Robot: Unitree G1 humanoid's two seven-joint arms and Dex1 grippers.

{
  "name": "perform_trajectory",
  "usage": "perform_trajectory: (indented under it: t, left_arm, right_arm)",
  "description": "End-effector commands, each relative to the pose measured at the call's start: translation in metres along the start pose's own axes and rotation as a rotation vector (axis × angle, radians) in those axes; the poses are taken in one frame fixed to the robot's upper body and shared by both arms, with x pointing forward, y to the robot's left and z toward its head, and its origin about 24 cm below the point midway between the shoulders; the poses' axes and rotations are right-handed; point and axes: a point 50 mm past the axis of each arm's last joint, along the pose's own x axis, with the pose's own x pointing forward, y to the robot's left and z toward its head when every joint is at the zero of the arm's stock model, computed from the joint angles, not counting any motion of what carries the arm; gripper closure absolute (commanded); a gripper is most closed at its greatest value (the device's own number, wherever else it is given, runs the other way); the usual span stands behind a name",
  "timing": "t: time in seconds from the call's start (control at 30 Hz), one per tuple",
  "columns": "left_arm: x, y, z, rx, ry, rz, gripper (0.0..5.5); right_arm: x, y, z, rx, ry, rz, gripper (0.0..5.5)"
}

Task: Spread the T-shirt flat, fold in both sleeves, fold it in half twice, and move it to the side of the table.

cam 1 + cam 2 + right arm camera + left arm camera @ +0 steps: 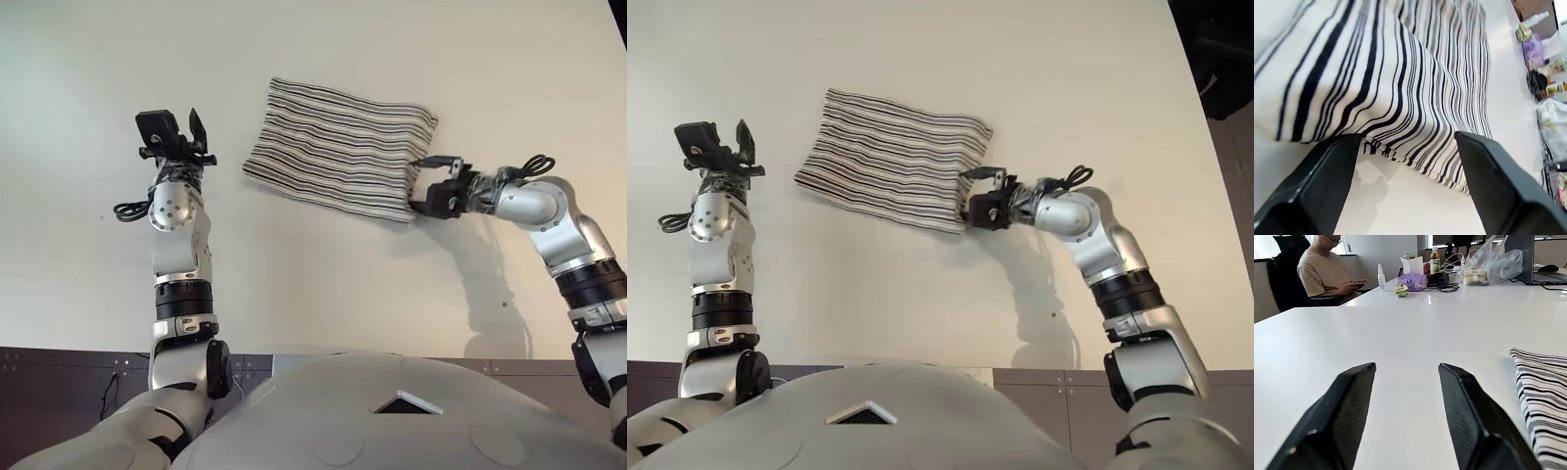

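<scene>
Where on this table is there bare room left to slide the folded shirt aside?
Bare table runs wide between the T-shirt and the near edge, and outward of the left gripper. The gap between that gripper and the shirt is narrow; the right gripper crowds the shirt's right edge. Farther off, a tissue box and bags clutter the surface.

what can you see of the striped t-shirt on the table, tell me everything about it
The T-shirt looks like soft fabric with thin black and white stripes. It is folded into a compact, roughly rectangular packet, with stacked layers showing at its edges. It lies on the white table with its right edge raised. The right gripper, fingers open, sits at its right edge; whether it touches cannot be told. The left gripper is apart from it.
</scene>
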Motion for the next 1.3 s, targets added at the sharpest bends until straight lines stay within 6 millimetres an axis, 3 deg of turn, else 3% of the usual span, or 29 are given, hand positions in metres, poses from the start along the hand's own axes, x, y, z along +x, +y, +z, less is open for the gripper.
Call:
perform_trajectory:
  t: [0.03, 0.23, 0.33, 0.37, 0.5, 0.53, 0.57, 0.67, 0.73, 0.83, 0.93, 1.07, 1.13, 1.17, 1.3]
  left_arm:
    - [0.002, -0.009, 0.007, 0.058, -0.012, -0.065, 3.13]
    - [-0.017, -0.008, 0.013, 0.133, 0.014, -0.159, 3.13]
    - [-0.024, -0.009, 0.013, 0.155, 0.036, -0.185, 3.13]
    - [-0.027, -0.007, 0.012, 0.153, 0.043, -0.168, 3.13]
    - [-0.041, 0.0, 0.013, 0.107, 0.03, -0.061, 3.13]
    - [-0.045, 0.002, 0.012, 0.098, 0.029, -0.036, 3.13]
    - [-0.048, 0.003, 0.011, 0.088, 0.029, -0.014, 3.13]
    - [-0.048, -0.001, 0.008, 0.075, 0.028, 0.004, 3.13]
    - [-0.046, -0.003, 0.008, 0.07, 0.024, 0.008, 3.13]
    - [-0.046, -0.004, 0.008, 0.085, 0.028, -0.006, 3.13]
    - [-0.052, -0.004, 0.004, 0.113, 0.053, -0.026, 3.13]
    - [-0.057, 0.0, -0.005, 0.173, 0.101, -0.032, 3.13]
    - [-0.057, 0.003, -0.005, 0.174, 0.096, -0.015, 3.13]
    - [-0.055, 0.004, -0.004, 0.172, 0.09, -0.012, 3.13]
    - [-0.047, 0.0, 0.0, 0.187, 0.074, -0.04, 3.13]
  right_arm:
    - [0.02, 0.045, 0.023, 0.003, -0.058, 0.22, 1.97]
    - [0.056, 0.062, 0.112, 0.091, -0.324, 0.231, 1.97]
    - [0.06, 0.058, 0.13, 0.122, -0.355, 0.191, 1.97]
    - [0.052, 0.05, 0.126, 0.128, -0.35, 0.17, 1.97]
    - [-0.02, 0.011, 0.086, 0.131, -0.214, 0.087, 1.97]
    - [-0.03, 0.005, 0.077, 0.144, -0.183, 0.079, 1.97]
    - [-0.036, 0.003, 0.064, 0.155, -0.131, 0.079, 1.97]
    - [-0.027, 0.018, 0.021, 0.192, 0.029, 0.072, 1.97]
    - [-0.017, 0.029, 0.009, 0.17, 0.063, 0.09, 1.97]
    - [-0.006, 0.045, 0.002, 0.146, 0.081, 0.113, 1.97]
    - [-0.014, 0.044, -0.004, 0.133, 0.103, 0.088, 1.97]
    - [-0.037, -0.006, 0.001, 0.048, 0.104, -0.152, 1.97]
    - [-0.037, -0.03, 0.015, 0.008, 0.059, -0.223, 1.97]
    - [-0.032, -0.031, 0.025, 0.009, 0.016, -0.219, 1.97]
    - [-0.007, -0.001, 0.053, 0.076, -0.108, -0.106, 1.97]
